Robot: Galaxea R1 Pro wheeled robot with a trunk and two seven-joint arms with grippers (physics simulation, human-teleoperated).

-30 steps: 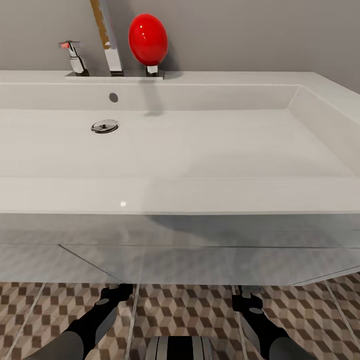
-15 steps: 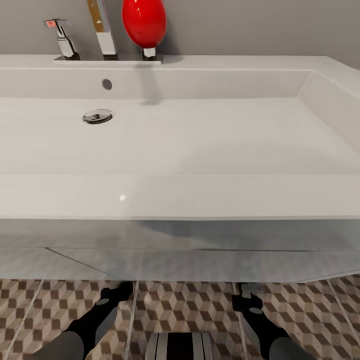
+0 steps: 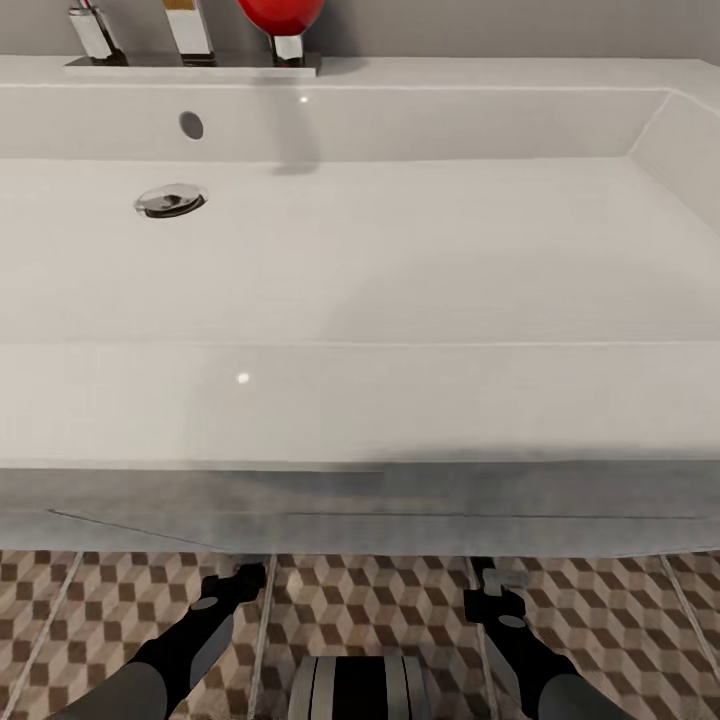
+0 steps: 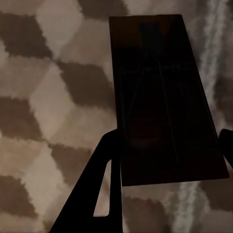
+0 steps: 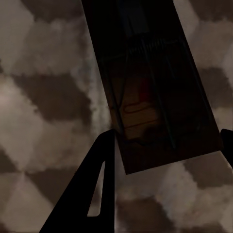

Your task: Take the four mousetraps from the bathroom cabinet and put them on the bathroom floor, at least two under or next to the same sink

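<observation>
In the left wrist view a dark-brown mousetrap (image 4: 160, 87) sits between the black fingers (image 4: 97, 194) of my left gripper (image 4: 170, 138), which is shut on its long edges just above the cube-pattern bathroom floor (image 4: 43, 97). My right gripper (image 5: 167, 138) is shut the same way on a second mousetrap (image 5: 145, 73). In the head view both arms reach low toward the foot of the sink (image 3: 400, 400). The left gripper (image 3: 240, 578) and right gripper (image 3: 492, 580) are tucked at the vanity's lower edge. The cabinet is out of view.
The long white trough basin has a chrome drain (image 3: 170, 200) and chrome taps (image 3: 185, 30) at its back, beside a red rounded object (image 3: 280, 12). The white vanity front (image 3: 360, 510) overhangs the tiled floor (image 3: 380, 610) directly ahead of my base (image 3: 360, 690).
The head camera has tilted down or moved closer, so the sink and taps have slid up in the picture. Both arms keep the same place at the vanity's foot.
</observation>
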